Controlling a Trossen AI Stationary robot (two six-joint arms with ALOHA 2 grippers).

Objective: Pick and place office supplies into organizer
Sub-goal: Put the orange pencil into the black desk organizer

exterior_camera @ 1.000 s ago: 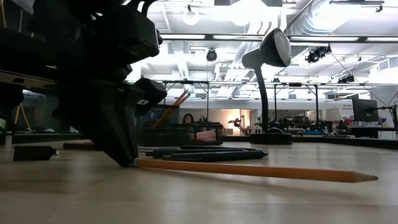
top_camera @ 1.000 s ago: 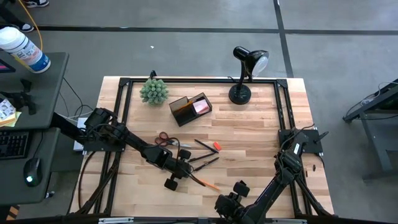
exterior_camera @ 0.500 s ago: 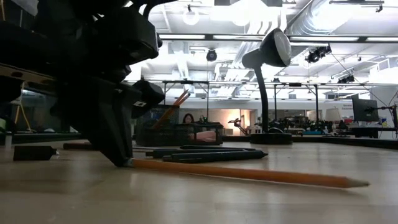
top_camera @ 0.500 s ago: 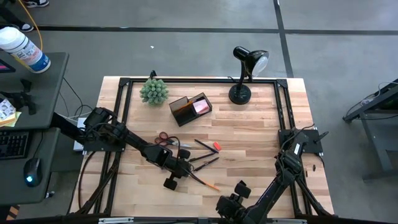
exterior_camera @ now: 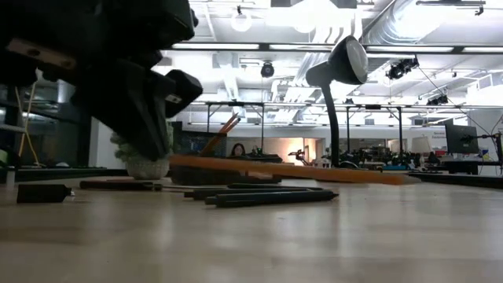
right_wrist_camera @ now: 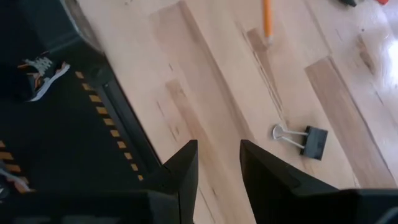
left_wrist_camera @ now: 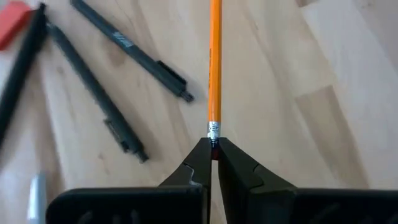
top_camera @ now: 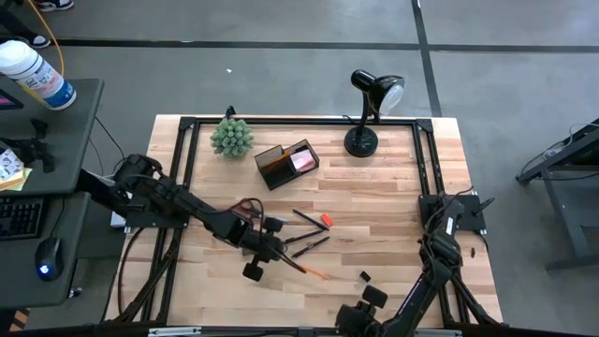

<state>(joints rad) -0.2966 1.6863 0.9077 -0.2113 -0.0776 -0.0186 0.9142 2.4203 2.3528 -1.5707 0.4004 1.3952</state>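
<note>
My left gripper (left_wrist_camera: 214, 155) is shut on an orange pencil (left_wrist_camera: 215, 62), which hangs above the table's near middle (top_camera: 301, 269) and shows nearly level in the low view (exterior_camera: 291, 169). Black pens (top_camera: 304, 236), a small red eraser (top_camera: 327, 221) and red-handled scissors (top_camera: 245, 208) lie flat on the wood just beyond it. The black organizer (top_camera: 286, 164), with a pink pad inside, stands at the far middle. My right gripper (right_wrist_camera: 219, 163) is open at the near edge (top_camera: 371, 301), above bare wood, with a black binder clip (right_wrist_camera: 301, 138) lying ahead of it. My left gripper pinches the pencil's eraser end, at the metal ferrule (left_wrist_camera: 214, 132), between its two fingertips. The fingers slant down from the table's left, and the pencil runs on from them in line with the fingers. The pencil is lifted clear of the table, close to level.
A black desk lamp (top_camera: 365, 112) stands at the far right and a small green plant (top_camera: 231, 137) at the far left. A black frame (top_camera: 423, 187) runs around the tabletop. Bare wood lies on the right half of the table.
My left gripper has risen, staying shut on the pencil's eraser end. The pencil, whose point lay on the table a second ago, is now lifted clear and close to level. My right gripper has shifted toward the table's near right corner, uncovering the binder clip.
</note>
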